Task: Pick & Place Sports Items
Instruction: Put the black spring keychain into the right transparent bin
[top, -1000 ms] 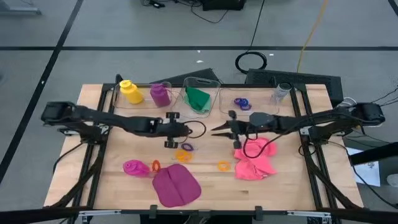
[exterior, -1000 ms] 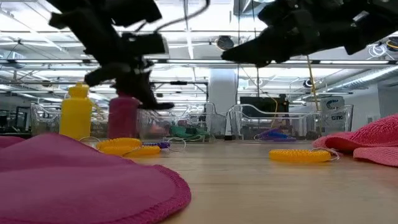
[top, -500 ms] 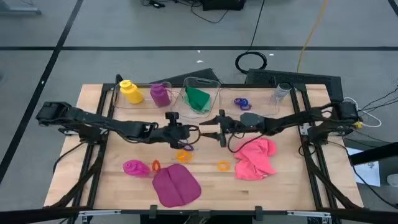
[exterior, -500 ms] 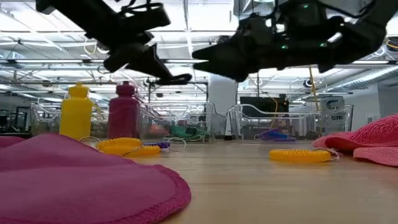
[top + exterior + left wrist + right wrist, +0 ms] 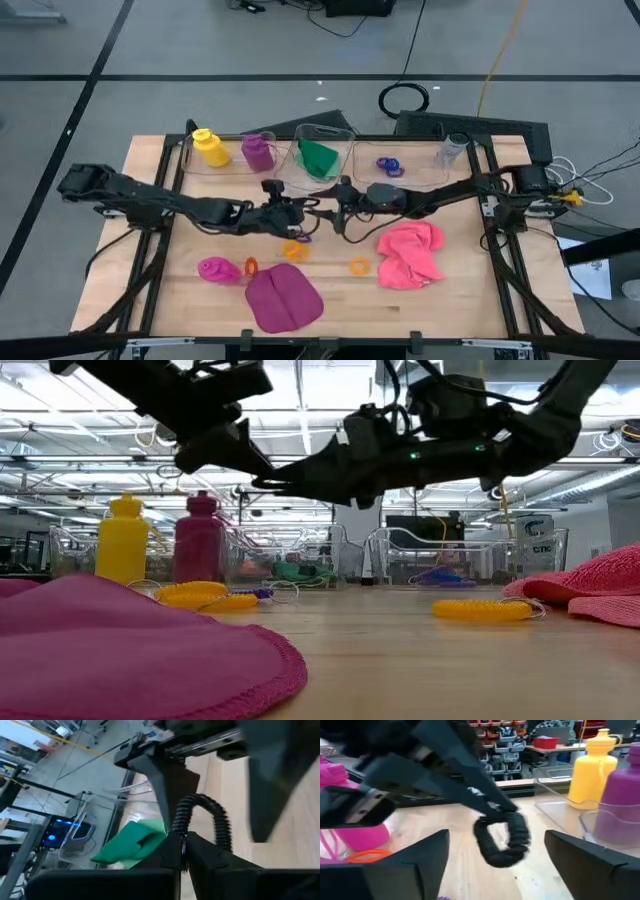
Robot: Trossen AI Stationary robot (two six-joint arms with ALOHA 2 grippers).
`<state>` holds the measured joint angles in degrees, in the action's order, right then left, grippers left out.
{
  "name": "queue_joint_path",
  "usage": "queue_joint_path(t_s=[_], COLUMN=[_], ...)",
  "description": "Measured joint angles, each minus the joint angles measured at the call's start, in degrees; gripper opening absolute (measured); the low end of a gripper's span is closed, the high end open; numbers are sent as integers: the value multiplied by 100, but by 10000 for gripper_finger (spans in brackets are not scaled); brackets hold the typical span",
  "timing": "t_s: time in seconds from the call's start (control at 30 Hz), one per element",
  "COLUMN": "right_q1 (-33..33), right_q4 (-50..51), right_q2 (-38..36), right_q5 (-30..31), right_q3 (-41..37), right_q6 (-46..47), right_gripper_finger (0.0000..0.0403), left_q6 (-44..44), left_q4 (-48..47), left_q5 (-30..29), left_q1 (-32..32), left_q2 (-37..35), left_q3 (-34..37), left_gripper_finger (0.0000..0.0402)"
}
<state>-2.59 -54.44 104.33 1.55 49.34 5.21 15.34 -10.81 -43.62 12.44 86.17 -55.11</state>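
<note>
Ring (image 5: 501, 839), dark and coiled, hangs pinched in the left gripper (image 5: 304, 212) at frame centre, above the surface (image 5: 460, 290). Facing it, the right gripper (image 5: 322, 208) holds nothing, jaws spread wide either side of the ring.

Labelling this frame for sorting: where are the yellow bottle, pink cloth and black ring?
Yellow plastic bottle (image 5: 210, 147), high view, body.
Pink soft cloth (image 5: 410, 254), high view, middle.
Black coiled ring (image 5: 502, 839), right wrist view, coil.

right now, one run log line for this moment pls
left pincer: shut on black ring, above table centre | right pincer: open, facing ring | stage: handover
</note>
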Motion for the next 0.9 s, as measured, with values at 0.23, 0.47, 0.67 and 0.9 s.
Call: queue_joint_path(t_s=[0.23,0.47,0.67,0.9], right_q1=[2,0,3,3], right_q4=[-56,-54,-54,-22], right_q2=[0,-2,-2,-4], right_q5=[-10,-10,-23,-14], right_q3=[0,0,0,0], right_q6=[7,-45,-183,-223], right_gripper_finger=[162,66,4,3], left_q6=[-17,-28,-19,-165], left_q4=[-111,-109,-103,-94], left_q5=[-30,-30,-30,-19], left_q1=[7,5,-20,-191], left_q2=[0,0,0,2], left_q3=[0,0,0,0], left_gripper_finger=[5,5,5,20])
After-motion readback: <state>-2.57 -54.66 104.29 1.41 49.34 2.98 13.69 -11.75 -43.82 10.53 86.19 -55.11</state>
